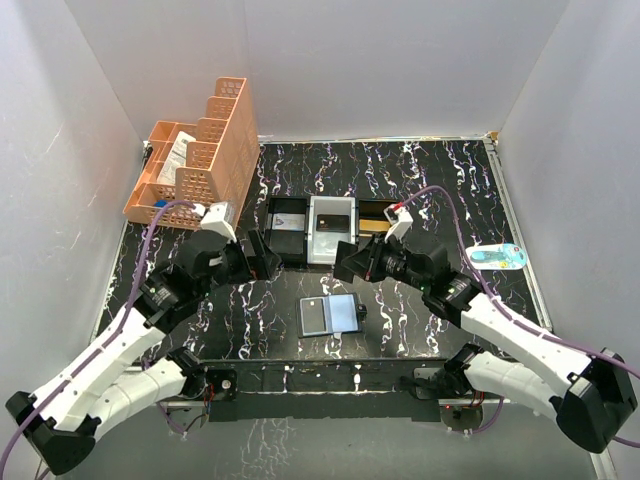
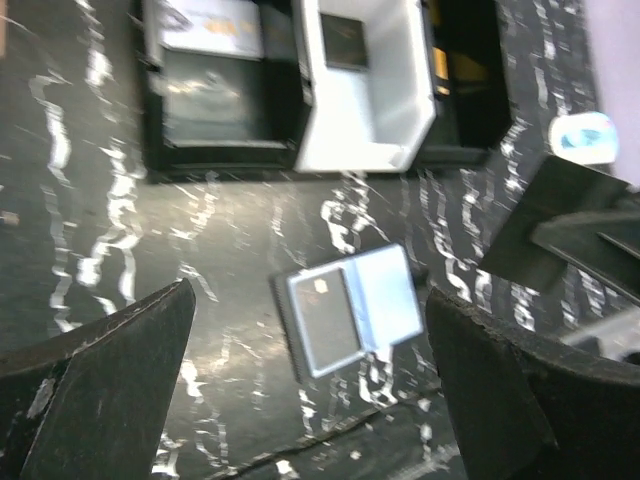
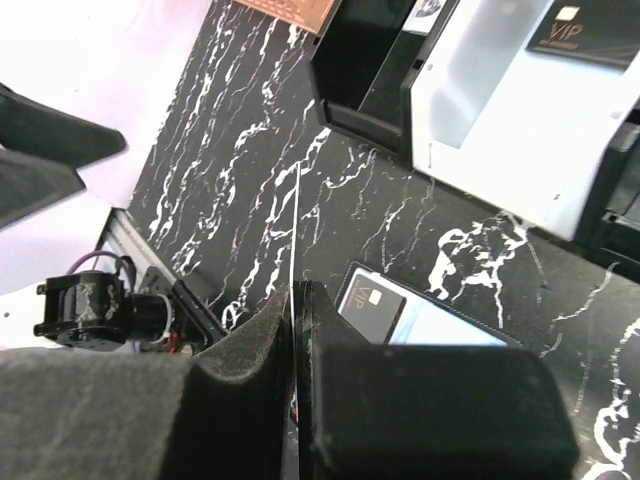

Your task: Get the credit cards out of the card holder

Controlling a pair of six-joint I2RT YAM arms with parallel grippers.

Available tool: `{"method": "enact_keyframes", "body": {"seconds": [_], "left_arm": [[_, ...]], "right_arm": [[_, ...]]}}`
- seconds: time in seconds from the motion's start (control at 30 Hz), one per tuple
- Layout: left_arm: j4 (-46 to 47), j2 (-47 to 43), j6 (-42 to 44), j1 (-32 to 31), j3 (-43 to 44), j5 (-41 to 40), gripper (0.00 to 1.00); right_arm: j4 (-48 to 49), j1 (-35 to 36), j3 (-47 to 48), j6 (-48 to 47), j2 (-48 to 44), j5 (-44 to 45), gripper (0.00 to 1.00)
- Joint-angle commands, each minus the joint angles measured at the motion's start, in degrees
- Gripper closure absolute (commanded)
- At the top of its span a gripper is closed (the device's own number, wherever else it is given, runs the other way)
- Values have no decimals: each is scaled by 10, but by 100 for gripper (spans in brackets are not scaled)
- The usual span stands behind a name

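We see the card holder (image 1: pixel 330 314) lying open and flat on the marbled table (image 1: pixel 420 180), low in the middle of the overhead view, just in front of the three-compartment tray (image 1: pixel 332 252). It is spread so that both panels face up. A dark card (image 2: pixel 325 315) sits on one panel, and the other shows bare grey-blue.

Our right gripper (image 3: pixel 298 300) is pinched tight on a thin card (image 3: pixel 297 220), which shows edge-on as a pale line in the right wrist view (we judge it a credit card from the holder). It hangs between holder and tray, probably so the card can go into a compartment. The white middle compartment already has a VIP card (image 3: pixel 585 25) in it.

Our left gripper (image 1: pixel 258 258) is spread wide with nothing between its fingers, at centre-left of the overhead view. Its own wrist view frames the holder between its pads, but it is drawing back to the left, away from the holder.
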Motion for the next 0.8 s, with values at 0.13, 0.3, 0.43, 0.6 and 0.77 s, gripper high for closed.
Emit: {"method": "enact_keyframes", "body": {"seconds": [0.13,0.3,0.43,0.6,0.77], "left_arm": [[-113,84,138,20,90,-175,1],[-81,57,124,107,27,-200,1],[-63,12,123,130,0,-174,1],[-68,21,117,130,2,-173,1],[-63,6,109,130,-7,-181,1]], "right_arm": [[7,-1,28,-85,-49,56,100],[-13,-2,47,-134,-38,58,100],[-11,2,49,-167,-29,45,100],[-10,34,61,-255,10,118,100],[-11,96,96,-394,73,254,100]]}}
